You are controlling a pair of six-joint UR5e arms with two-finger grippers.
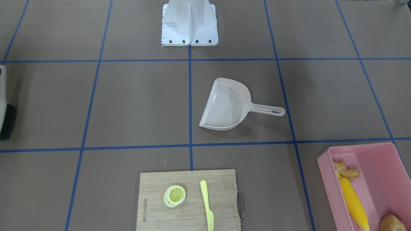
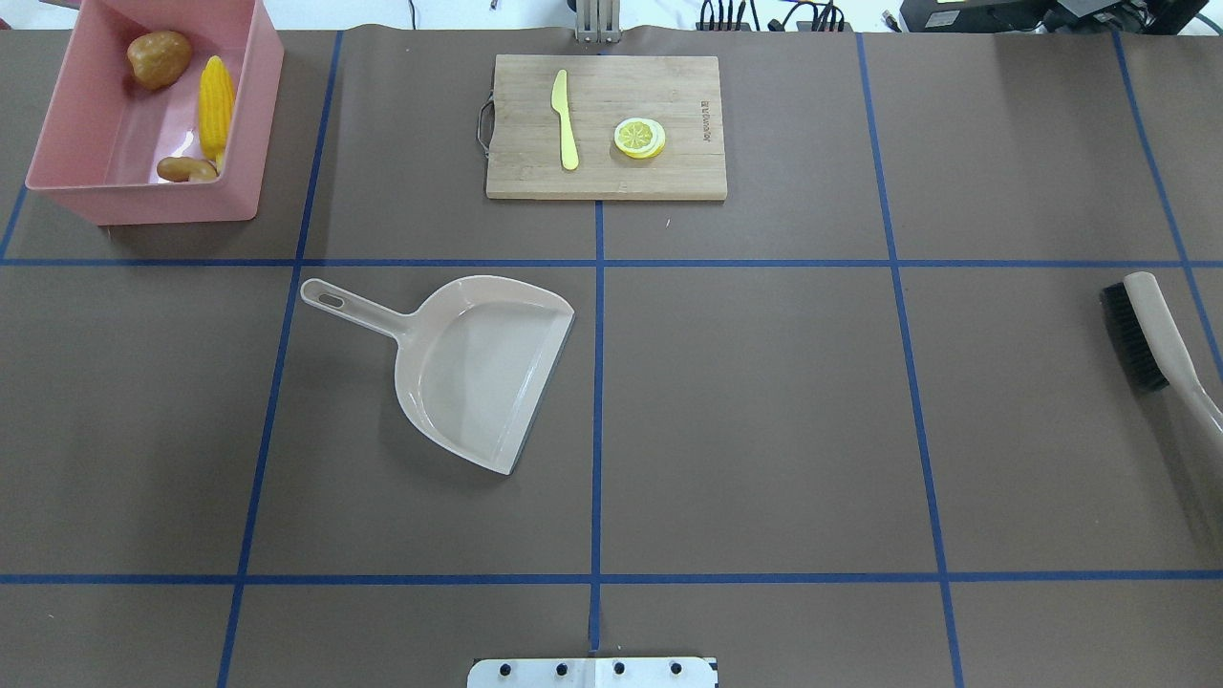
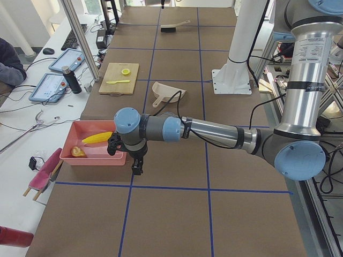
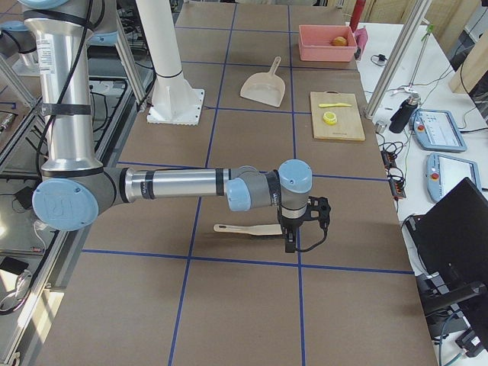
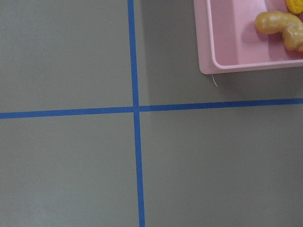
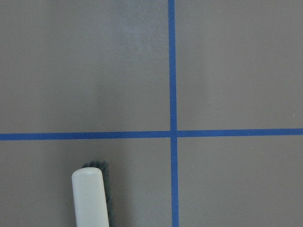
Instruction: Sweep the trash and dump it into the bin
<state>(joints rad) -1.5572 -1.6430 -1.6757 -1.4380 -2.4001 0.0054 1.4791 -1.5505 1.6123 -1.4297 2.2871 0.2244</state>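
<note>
Trash: 3 toy foods, the corn cob, the potato and the ginger root, all lie inside the bin; none shows on the table.
Bin: upright pink tub at the table's far corner on the robot's left. The corn runs along 1 long wall, with the ginger at its nearer end and the potato well apart at the far end.
Stage: sweeping and dumping look finished, since all 3 pieces are in the tub.
Dustpan: empty and flat on the table, apart from the bin, handle aimed toward it. It looks set down once it was no longer needed.
Left gripper: hangs fingers-down just beside the bin's near corner. It is fully open and holds nothing.
Brush: lies on the table at the robot's right.
Right gripper: hangs close by the brush. It is fully open and holds nothing.
Cutting board: far middle, carrying the lemon slice and knife, neither of them trash.
</note>
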